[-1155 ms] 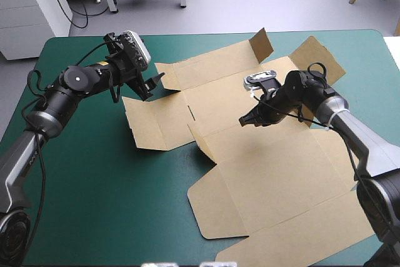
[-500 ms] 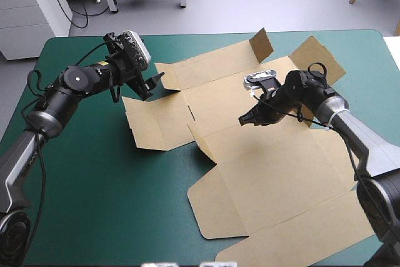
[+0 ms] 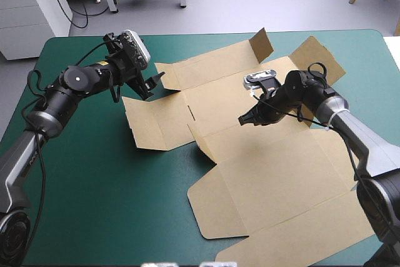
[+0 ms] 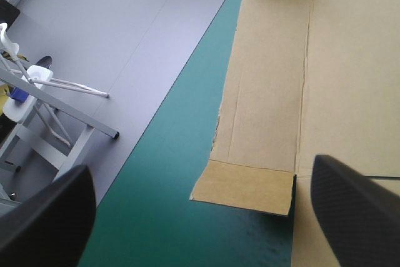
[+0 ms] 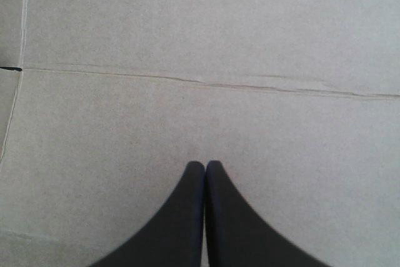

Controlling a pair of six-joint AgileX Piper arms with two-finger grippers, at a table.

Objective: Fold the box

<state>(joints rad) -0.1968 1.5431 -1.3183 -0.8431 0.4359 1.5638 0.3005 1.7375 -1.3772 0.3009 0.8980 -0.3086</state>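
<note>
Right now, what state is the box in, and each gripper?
box: unfolded, mostly flat; a few flaps tilted up.
left gripper: open, empty, above the box's far left flap.
right gripper: shut, empty, pointed at the box's middle panel.

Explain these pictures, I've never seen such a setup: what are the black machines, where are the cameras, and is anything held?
These are two robot arms at a table with a teal-green cover. One picture looks down from above and behind them; the other two come from a camera on each wrist, looking along its black fingers. On the cover lies a cut sheet of brown board, an unfolded box, mostly flat with a few flaps tilted up. The left end effector is open at the box's far left corner, holding nothing. The right end effector is shut, its tip over a middle panel; whether it touches is unclear.
</note>
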